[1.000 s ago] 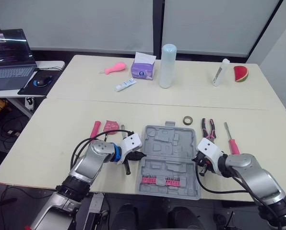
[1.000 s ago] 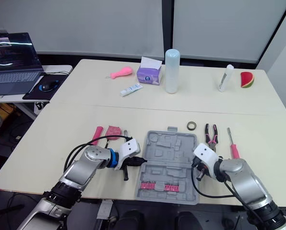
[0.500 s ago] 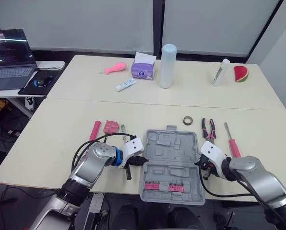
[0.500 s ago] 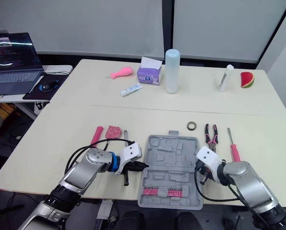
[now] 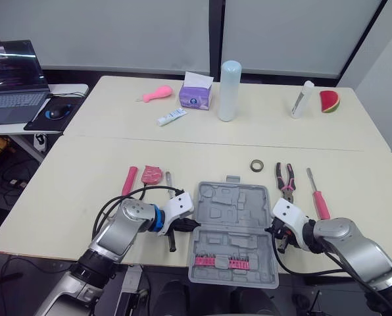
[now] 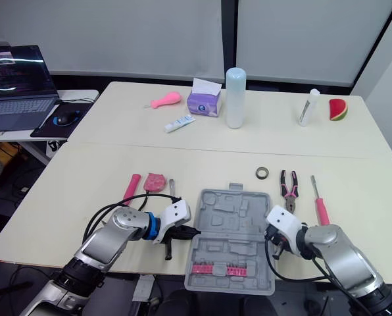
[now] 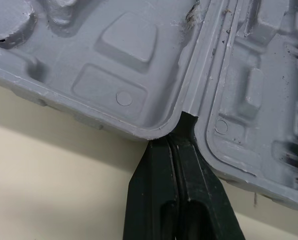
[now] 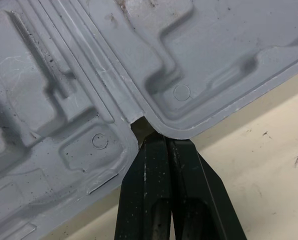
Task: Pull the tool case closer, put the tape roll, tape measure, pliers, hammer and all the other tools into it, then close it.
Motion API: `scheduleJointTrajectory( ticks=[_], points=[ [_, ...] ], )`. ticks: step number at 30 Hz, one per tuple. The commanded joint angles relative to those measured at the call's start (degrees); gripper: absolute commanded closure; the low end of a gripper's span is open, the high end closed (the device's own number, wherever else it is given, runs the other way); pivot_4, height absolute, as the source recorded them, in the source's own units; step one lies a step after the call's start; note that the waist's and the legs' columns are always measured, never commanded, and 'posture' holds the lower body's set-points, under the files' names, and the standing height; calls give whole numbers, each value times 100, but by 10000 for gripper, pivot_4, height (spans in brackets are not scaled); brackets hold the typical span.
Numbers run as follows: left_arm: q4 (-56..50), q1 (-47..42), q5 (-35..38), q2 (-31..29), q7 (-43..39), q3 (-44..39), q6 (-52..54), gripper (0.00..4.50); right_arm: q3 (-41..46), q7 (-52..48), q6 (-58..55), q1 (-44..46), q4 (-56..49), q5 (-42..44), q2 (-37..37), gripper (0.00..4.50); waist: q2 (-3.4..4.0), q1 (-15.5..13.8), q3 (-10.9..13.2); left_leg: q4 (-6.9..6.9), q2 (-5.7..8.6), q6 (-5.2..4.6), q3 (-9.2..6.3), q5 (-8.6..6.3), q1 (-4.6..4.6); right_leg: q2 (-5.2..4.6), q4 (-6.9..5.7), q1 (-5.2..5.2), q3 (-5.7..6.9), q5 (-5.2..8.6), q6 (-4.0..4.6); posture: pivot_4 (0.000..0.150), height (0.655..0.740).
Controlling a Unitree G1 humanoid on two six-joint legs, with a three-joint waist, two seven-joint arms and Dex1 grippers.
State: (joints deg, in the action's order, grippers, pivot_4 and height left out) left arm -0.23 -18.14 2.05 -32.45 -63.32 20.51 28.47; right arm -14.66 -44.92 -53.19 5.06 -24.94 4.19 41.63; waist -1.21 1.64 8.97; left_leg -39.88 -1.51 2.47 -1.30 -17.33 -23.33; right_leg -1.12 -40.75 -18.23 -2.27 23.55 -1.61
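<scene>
Since a second ago the case [image 5: 234, 224] has slid toward me, while the tape roll [image 5: 256, 165] and pliers [image 5: 285, 178] beyond it have kept their places on the table [image 5: 64, 197]. The case lies open and flat, its lid half farther from me and its tray half nearer. The tray half's near edge appears to hang just past the table's front edge.

My left end effector [image 7: 181, 119] is clenched, fingers pressed together, with its tip lodged in the notch at the left end of the hinge. My right end effector [image 8: 156, 134] is clenched the same way in the notch at the right end. So the hinge line runs straight across between my two tips, and the case's long axis runs away from me. It sits squarely between both arms, neither one nearer than the other.

I judge the pull to be about done; any more would tip the tray half off the edge.

For loading, the split is plain. The tape roll, pliers and a red-handled screwdriver [image 5: 319, 203] lie past the case's right far corner, on my right arm's side. A pink-handled tool [image 5: 130, 179] and a pink lump [image 5: 151, 174] lie off its left far corner, on my left arm's side. A thin grey tool [image 5: 171, 238] lies just beyond my left end effector.
</scene>
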Motion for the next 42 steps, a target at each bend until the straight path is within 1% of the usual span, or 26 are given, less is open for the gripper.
scheduleJointTrajectory(
  ticks=[1,15,28,35,42],
  points=[
    [-192,98,77,-26,-63,139,57,45000,-118,-98,-7,-59,-297,234,-17,44921,0,0,0,0,0,0,0,0,0,0,0,0,0,0,0,1500,7161],
    [-423,262,170,-192,-78,199,287,45000,-187,-86,-53,-112,-357,342,118,44921,0,-1,0,1,1,-2,-2,-1,0,0,2,2,0,0,0,1500,7161],
    [-297,232,113,-238,-31,199,218,45000,-171,-16,-102,-93,-328,355,88,44921,0,0,0,1,0,-2,-3,-1,1,0,2,2,1,0,0,1500,7161],
    [-242,206,123,-325,18,74,271,45000,248,72,-320,-262,-436,558,166,44921,0,-5,0,2,0,-2,-3,-1,0,0,3,2,1,0,0,1500,7161],
    [-313,287,282,-679,-50,-165,254,45000,925,259,-312,-638,-680,720,335,44921,2,9,2,4,0,-10,-4,-6,2,2,2,1,-2,0,0,1500,7161]
  ],
)
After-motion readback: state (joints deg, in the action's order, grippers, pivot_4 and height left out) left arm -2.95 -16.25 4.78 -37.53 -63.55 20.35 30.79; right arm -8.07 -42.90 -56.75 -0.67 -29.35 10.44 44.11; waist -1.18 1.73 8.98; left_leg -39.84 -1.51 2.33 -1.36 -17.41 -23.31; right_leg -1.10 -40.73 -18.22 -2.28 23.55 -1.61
